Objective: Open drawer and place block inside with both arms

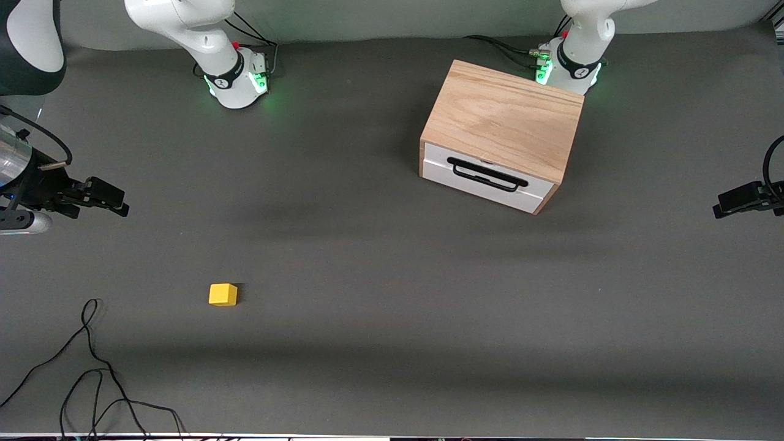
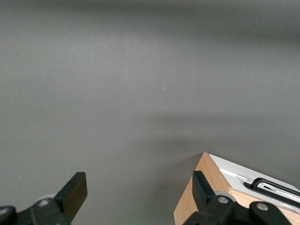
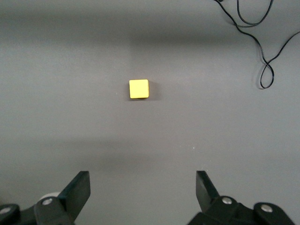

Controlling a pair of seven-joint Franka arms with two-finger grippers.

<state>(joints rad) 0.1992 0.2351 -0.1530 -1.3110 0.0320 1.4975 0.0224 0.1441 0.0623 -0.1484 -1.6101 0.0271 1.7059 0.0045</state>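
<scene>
The light oak box [image 1: 503, 116] stands near the left arm's base, and its drawer [image 1: 490, 179] with the black bar handle [image 1: 487, 173] is shut. Toward the right arm's end, nearer to the front camera, the yellow block [image 1: 222, 294] lies alone on the grey mat. My right gripper [image 1: 124, 204] hangs high over the table's right-arm end, open and empty; its wrist view shows the block [image 3: 138, 88] well clear of the gripper [image 3: 143, 180]. My left gripper [image 1: 719, 205] hangs high over the left-arm end, open [image 2: 139, 185], with the drawer's [image 2: 243, 173] corner beside one finger [image 2: 202, 187].
Loose black cables [image 1: 92, 367] trail over the mat near the front edge at the right arm's end and also show as cables [image 3: 262, 42] in the right wrist view. Both arm bases [image 1: 236, 79] glow green at the back.
</scene>
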